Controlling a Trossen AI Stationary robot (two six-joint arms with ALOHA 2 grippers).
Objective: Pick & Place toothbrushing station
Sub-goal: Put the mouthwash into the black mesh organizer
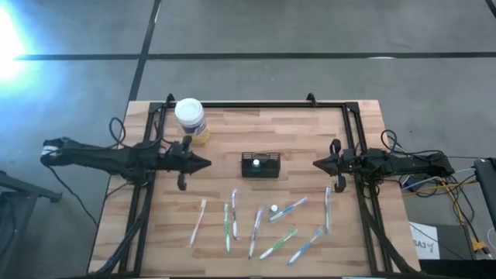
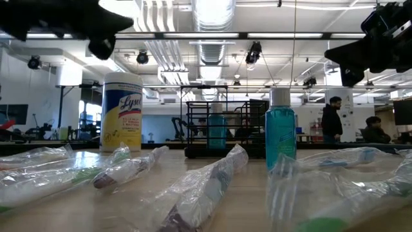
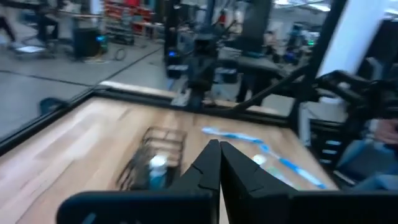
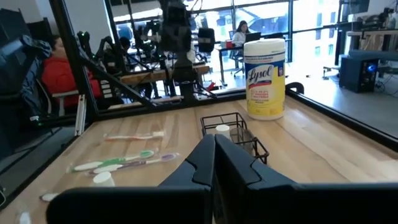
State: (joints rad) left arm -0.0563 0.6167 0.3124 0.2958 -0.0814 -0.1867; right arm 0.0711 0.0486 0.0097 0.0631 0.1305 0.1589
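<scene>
Black mesh marks the toothbrushing station (image 1: 260,165), which sits near the middle of the tabletop with a small bottle (image 1: 254,163) inside it. Neither claw has anything — the left gripper (image 1: 203,163) hovers beside the station toward the left edge with fingers pressed together, and the right gripper (image 1: 318,163) waits opposite, equally closed and empty. Wrapped toothbrushes (image 1: 256,225) lie scattered along the front edge; a wipes canister (image 1: 190,118) stands toward the back-left corner. Pick and placement both appear already begun.
</scene>
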